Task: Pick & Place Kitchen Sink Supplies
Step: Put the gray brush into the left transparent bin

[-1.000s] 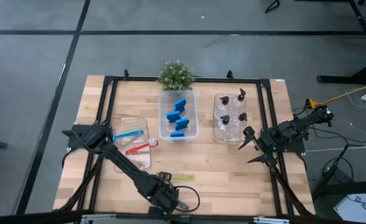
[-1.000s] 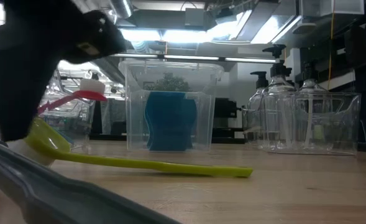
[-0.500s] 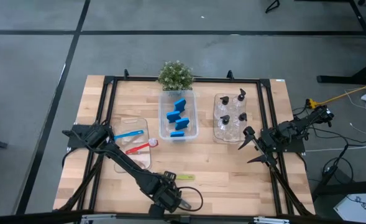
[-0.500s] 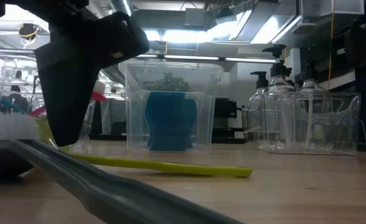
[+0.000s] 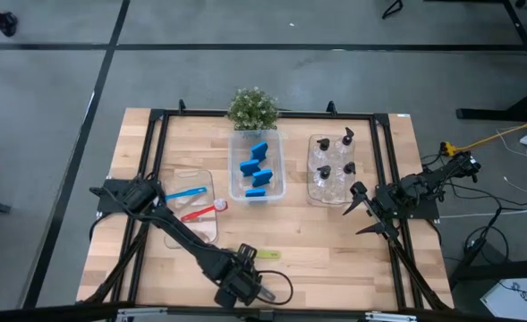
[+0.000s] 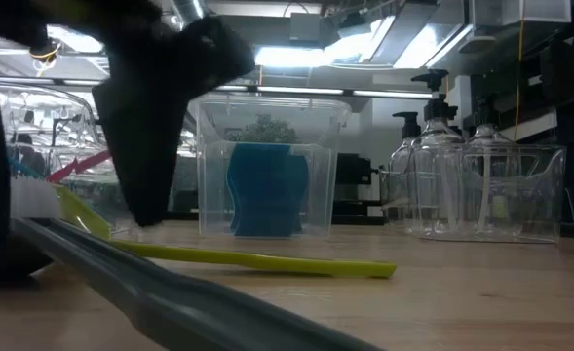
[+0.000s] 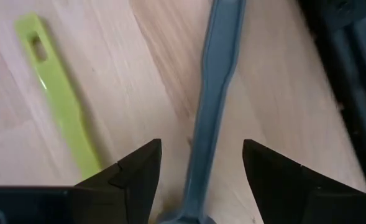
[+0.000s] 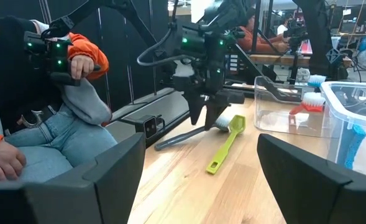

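Grey brush [image 7: 210,118] newly between tool fingers [image 7: 139,171]

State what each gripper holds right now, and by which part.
Nothing is held. The left gripper stands open, its fingers either side of the grey brush handle without closing on it. The right gripper waits open beside the bottle bin.
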Robot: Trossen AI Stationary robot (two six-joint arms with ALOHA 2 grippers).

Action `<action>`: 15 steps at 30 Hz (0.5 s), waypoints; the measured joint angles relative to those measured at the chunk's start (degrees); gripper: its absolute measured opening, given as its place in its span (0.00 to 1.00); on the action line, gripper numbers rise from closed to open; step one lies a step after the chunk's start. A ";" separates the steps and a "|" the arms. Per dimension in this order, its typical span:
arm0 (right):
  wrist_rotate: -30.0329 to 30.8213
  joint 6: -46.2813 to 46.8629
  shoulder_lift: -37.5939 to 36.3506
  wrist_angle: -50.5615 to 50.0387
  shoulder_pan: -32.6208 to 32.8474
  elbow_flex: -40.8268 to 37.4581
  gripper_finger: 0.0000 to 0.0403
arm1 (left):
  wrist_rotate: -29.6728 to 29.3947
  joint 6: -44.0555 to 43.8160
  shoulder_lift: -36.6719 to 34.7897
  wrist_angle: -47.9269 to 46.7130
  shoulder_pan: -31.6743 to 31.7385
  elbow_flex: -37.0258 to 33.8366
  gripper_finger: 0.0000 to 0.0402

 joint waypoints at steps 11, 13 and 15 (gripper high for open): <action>0.00 -0.05 0.00 0.00 0.00 0.00 0.77 | -0.79 -0.02 1.99 0.03 0.36 -1.26 0.52; 0.00 -0.09 0.01 0.00 0.02 -0.01 0.77 | -0.76 -0.04 1.99 -0.12 0.36 -1.26 0.49; 0.00 0.00 0.00 0.00 0.01 0.00 0.77 | -0.46 -0.45 2.01 -0.28 0.36 -1.30 0.45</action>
